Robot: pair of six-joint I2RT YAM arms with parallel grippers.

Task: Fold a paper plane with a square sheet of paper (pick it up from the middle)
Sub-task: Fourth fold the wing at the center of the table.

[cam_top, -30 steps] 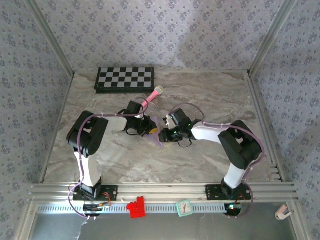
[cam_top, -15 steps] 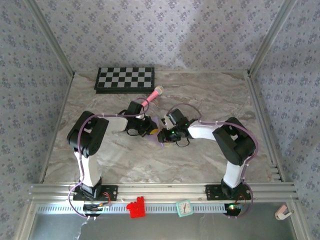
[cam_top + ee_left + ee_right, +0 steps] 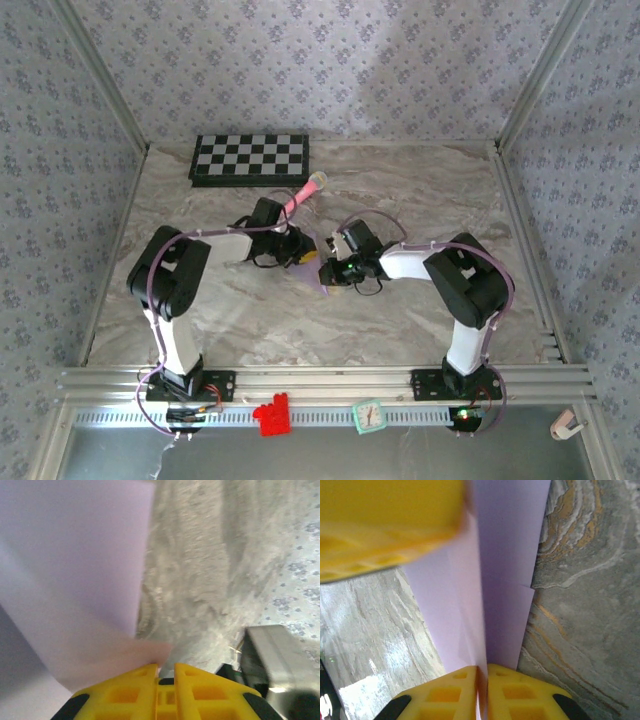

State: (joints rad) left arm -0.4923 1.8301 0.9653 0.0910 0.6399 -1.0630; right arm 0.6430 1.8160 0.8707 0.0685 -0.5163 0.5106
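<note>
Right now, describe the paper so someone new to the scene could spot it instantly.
Start at the marble table and go nearer than the checkered board and the pink microphone, to where the left gripper and right gripper meet mid-table. The paper is pinched between them: the only thin, creased, pale-lavender sheet there.

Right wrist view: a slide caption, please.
Right gripper pinches the creased pale-lavender paper sheet over the grey marbled table.

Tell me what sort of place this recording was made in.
Most likely a robot test booth in a lab: a marble-look table boxed in by wallpapered panels, a left arm and right arm bolted to a metal rail at its near edge, and a checkered board as a prop.
</note>
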